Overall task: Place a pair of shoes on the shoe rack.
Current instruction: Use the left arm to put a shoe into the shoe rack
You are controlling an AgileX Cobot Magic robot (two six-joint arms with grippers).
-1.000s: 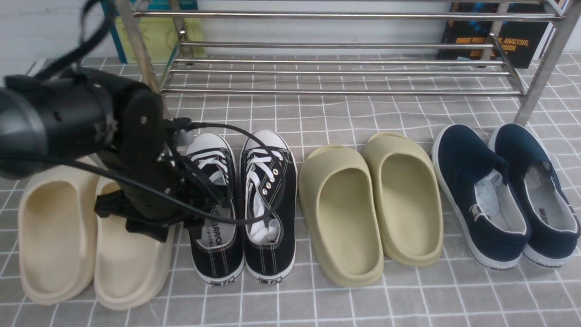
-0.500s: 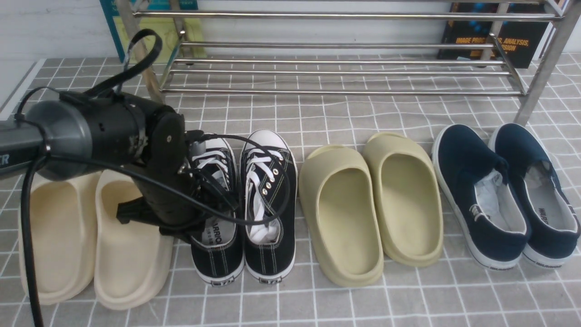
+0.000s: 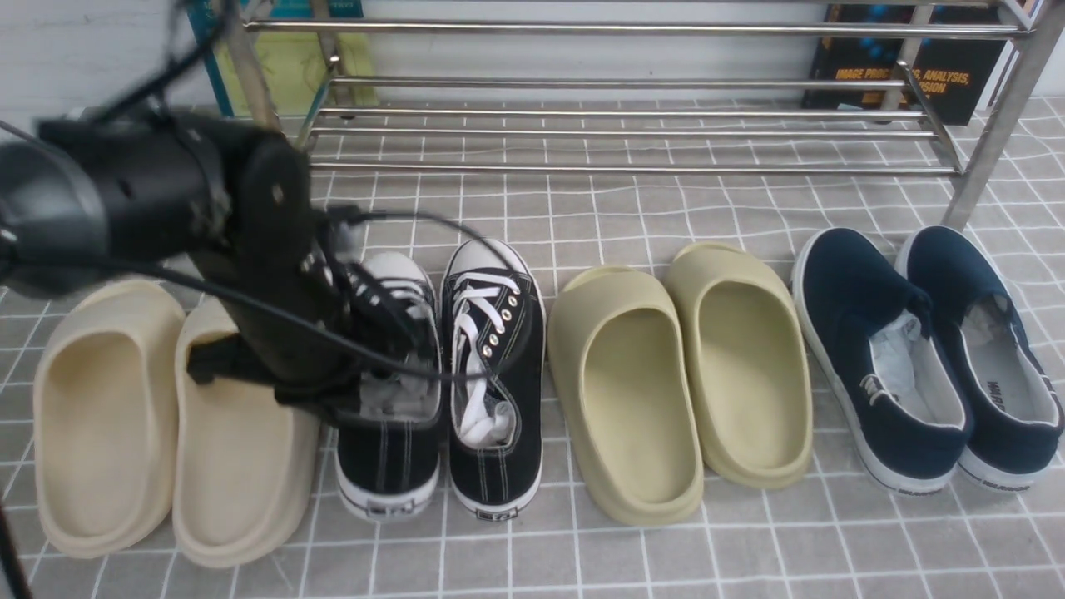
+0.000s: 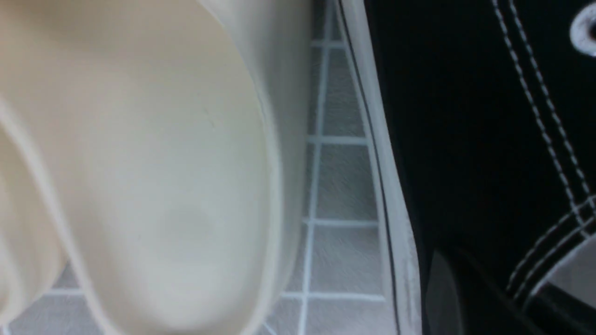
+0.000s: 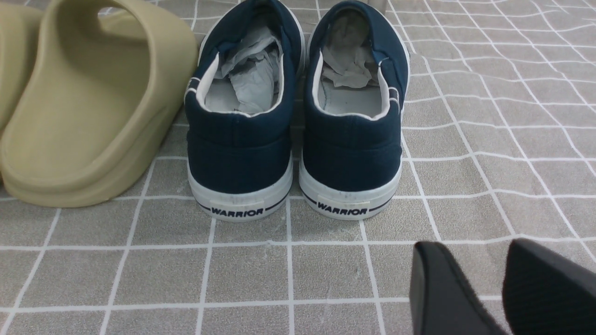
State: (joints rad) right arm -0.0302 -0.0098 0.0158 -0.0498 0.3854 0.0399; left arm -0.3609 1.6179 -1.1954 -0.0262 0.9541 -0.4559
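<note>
Two black canvas sneakers with white laces stand side by side on the checked cloth. My left gripper [image 3: 366,398] is shut on the side wall of the left sneaker [image 3: 387,466], which is tipped and raised off the cloth at its heel. In the left wrist view one finger [image 4: 435,288] lies on the outside of that sneaker's [image 4: 465,139] black wall. The right sneaker [image 3: 495,374] rests flat beside it. The silver shoe rack [image 3: 632,169] stands behind. My right gripper [image 5: 484,288] is open and empty above the cloth, on the near side of the navy shoes; it is out of the front view.
Cream slippers [image 3: 166,424] lie left of the sneakers, below my left wrist. Olive slippers [image 3: 678,374] and navy slip-ons [image 3: 923,349] lie to the right. Books [image 3: 907,58] lean on the wall behind the rack. The left arm's cables [image 3: 399,358] hang over the sneakers.
My left arm dropped onto the left sneaker, then rose again. The sneaker now sits higher and nearer the camera, its heel lifted. The right sneaker has not moved.
</note>
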